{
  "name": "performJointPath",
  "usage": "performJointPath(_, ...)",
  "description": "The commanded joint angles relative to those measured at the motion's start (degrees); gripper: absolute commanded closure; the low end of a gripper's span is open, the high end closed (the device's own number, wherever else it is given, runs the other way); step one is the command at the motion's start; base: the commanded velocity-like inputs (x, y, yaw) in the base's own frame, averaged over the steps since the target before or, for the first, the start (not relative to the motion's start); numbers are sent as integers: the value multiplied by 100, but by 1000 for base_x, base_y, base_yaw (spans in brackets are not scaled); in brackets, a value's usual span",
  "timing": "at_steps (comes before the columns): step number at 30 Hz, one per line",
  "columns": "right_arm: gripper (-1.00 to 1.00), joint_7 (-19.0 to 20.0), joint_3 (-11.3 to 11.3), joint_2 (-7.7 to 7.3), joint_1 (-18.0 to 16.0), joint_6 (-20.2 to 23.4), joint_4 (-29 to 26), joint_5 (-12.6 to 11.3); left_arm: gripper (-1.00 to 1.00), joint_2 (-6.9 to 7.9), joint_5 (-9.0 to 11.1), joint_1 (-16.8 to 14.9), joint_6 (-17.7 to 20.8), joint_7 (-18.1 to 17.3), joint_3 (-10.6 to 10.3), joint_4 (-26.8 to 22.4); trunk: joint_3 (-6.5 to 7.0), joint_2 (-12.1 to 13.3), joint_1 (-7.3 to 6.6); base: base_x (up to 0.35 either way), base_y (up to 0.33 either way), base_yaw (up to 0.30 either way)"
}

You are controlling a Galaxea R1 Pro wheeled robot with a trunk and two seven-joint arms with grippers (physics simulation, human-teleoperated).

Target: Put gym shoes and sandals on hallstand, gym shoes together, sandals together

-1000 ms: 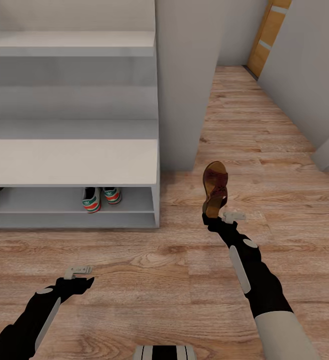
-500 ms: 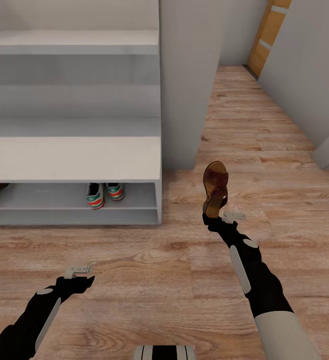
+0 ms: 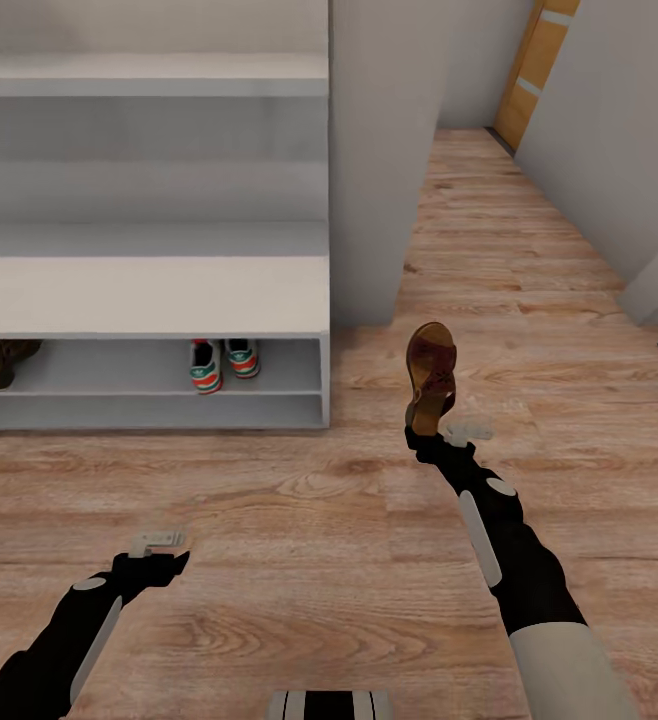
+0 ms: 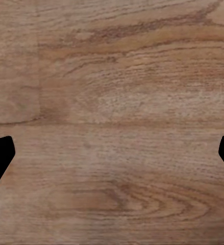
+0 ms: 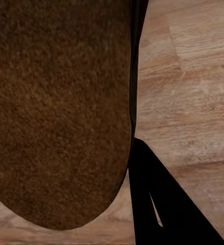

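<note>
Grey wall pillar (image 3: 374, 160) beside the rack, orange-brown door (image 3: 531, 70) at the corridor's far end, pale wall (image 3: 609, 130) on the right

No legible text, label, number or sign appears in any view. The gym shoes (image 3: 224, 364) on the hallstand (image 3: 149, 300) carry a small pale mark on the green heel patch, but it is too small and blurred to read. The held sandal (image 3: 430, 375), the other sandal (image 3: 4, 360) on the shelf, the corridor floor (image 3: 299, 520) and the orange door (image 3: 534, 70) bear no readable marking.
</note>
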Motion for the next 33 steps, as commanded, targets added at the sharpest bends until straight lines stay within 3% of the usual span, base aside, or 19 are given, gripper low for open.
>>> performJointPath(1, 100, -4, 0, 0, 1, 0, -1, -18, -100, -1, -1, 1, 0, 0, 0, -1, 0, 0, 0, -334, 109, 0)
performJointPath(17, 100, -4, 0, 0, 0, 0, -3, -21, -100, -5, 2, 4, 0, 0, 7, -1, 0, 0, 0, -321, 109, 0)
performJointPath(26, 100, -4, 0, 0, 0, 0, -3, -23, -100, -7, 3, 11, -8, 0, 3, 0, 0, 0, 0, -41, 16, 0)
performJointPath(33, 100, -4, 0, 0, 0, 0, -2, -24, -100, -7, 3, 14, -9, 0, -1, -2, 0, 0, 0, -1, 242, 0)
